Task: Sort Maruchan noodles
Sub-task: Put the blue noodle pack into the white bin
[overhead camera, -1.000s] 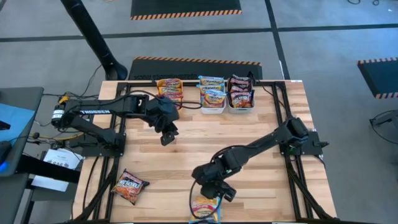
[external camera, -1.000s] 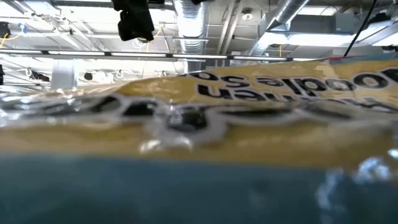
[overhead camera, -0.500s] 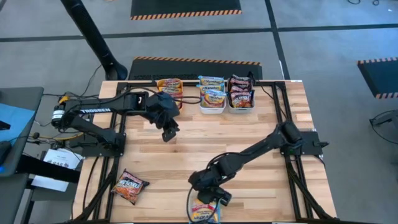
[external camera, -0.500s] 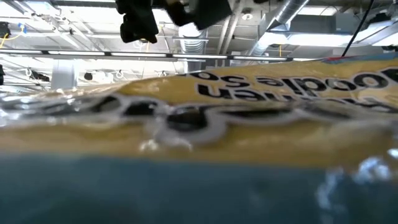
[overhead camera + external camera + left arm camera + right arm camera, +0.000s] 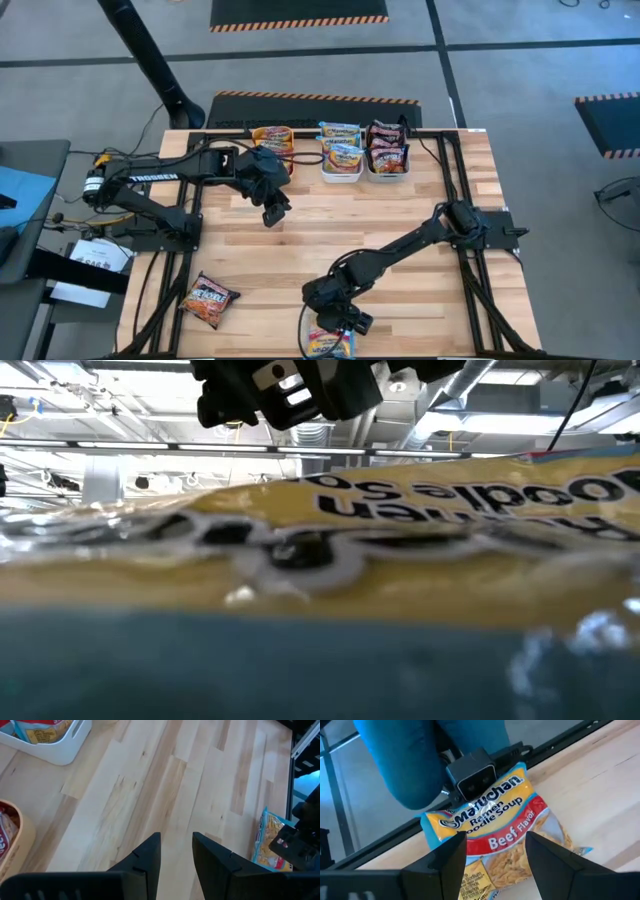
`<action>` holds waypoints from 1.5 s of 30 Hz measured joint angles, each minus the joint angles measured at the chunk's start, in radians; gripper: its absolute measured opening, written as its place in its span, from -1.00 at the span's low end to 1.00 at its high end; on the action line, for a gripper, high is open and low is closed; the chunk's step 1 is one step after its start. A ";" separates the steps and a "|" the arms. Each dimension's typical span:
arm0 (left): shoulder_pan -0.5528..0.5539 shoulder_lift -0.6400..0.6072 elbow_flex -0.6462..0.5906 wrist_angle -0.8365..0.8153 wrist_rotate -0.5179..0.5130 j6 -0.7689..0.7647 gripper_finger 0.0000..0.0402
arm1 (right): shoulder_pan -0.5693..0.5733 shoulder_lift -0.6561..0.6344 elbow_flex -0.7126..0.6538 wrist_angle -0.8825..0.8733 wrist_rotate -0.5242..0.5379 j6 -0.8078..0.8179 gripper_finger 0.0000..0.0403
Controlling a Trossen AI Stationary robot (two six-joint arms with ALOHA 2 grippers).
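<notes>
table (image 5: 400, 215): pale wooden planks, visible grain, smooth matt finish
beef packet (image 5: 495, 837): crinkly glossy plastic wrapper, printed, catching the light
orange packet (image 5: 208, 299): shiny crinkled plastic film
white bin (image 5: 52, 745): smooth moulded plastic, slight sheen
right end effector (image 5: 495, 852): dark matt fingers, hard plastic look
left end effector (image 5: 176, 851): dark matt fingers
frame rails (image 5: 452, 160): black metal, matt

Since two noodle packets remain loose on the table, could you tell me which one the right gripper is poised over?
The blue-edged beef packet at the table's near edge; the right gripper hangs open directly above it. The dark red packet lies apart, toward the near left corner.
</notes>
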 joint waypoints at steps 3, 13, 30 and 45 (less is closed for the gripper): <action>0.000 0.000 0.000 0.000 0.000 0.000 -0.51 | -0.009 0.000 0.000 -0.007 0.000 0.000 0.13; 0.000 0.000 0.000 0.000 0.000 -0.018 -0.51 | -0.052 0.014 0.003 0.003 0.002 0.022 0.13; 0.000 0.000 -0.001 0.001 0.017 -0.008 -0.51 | -0.056 0.113 0.000 -0.028 -0.036 0.161 0.13; 0.000 0.000 -0.001 -0.002 0.016 0.017 -0.51 | -0.058 0.112 0.000 -0.030 -0.049 0.217 -0.73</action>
